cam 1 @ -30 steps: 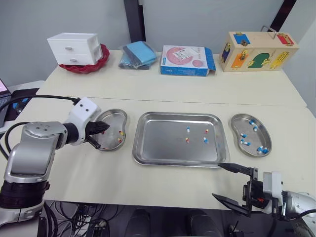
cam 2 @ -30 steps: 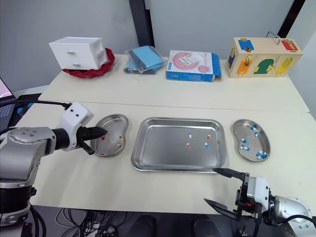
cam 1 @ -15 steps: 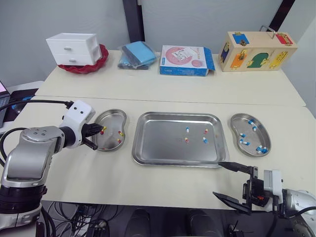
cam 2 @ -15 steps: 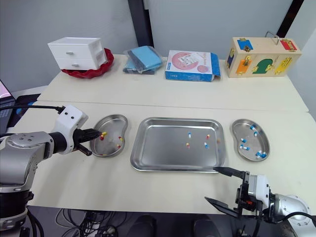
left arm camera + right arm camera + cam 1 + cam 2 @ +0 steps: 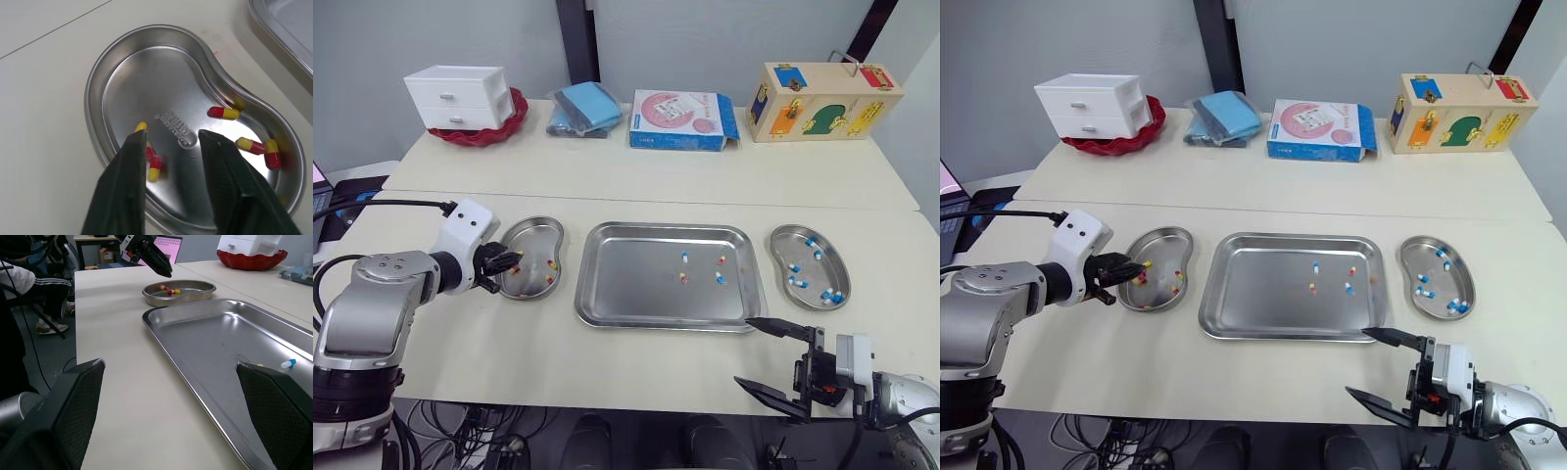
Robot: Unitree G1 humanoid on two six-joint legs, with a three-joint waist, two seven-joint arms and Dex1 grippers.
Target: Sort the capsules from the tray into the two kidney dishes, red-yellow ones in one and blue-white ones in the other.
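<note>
Left wrist view: the left kidney dish [image 5: 137, 83] holds five red-yellow capsules [image 5: 224, 112] by my count. One lies alone, two touch at one bend, and two lie against one finger [image 5: 129, 186], which hides part of them. The left gripper [image 5: 172, 138] hovers just over this dish, its fingers a narrow gap apart with nothing between them. A stamped mark [image 5: 177, 128] on the dish floor is too faint to read.

Just beside that dish lies the tray [image 5: 626, 284], with four capsules in its right half: two blue-white capsules [image 5: 685, 257] and two red-yellow. On the tray's other side, the right kidney dish [image 5: 773, 253] carries about seven blue-white ones. The right gripper [image 5: 744, 351] hangs at the table's [image 5: 636, 166] front edge by the tray's near right corner, spread wide and empty.

Along the back stand one white drawer unit [image 5: 456, 95] in a red bowl [image 5: 514, 122], one packet of blue cloths [image 5: 585, 108], one pink-and-blue box [image 5: 683, 119] with unreadable print, and one wooden latch box [image 5: 825, 101].
</note>
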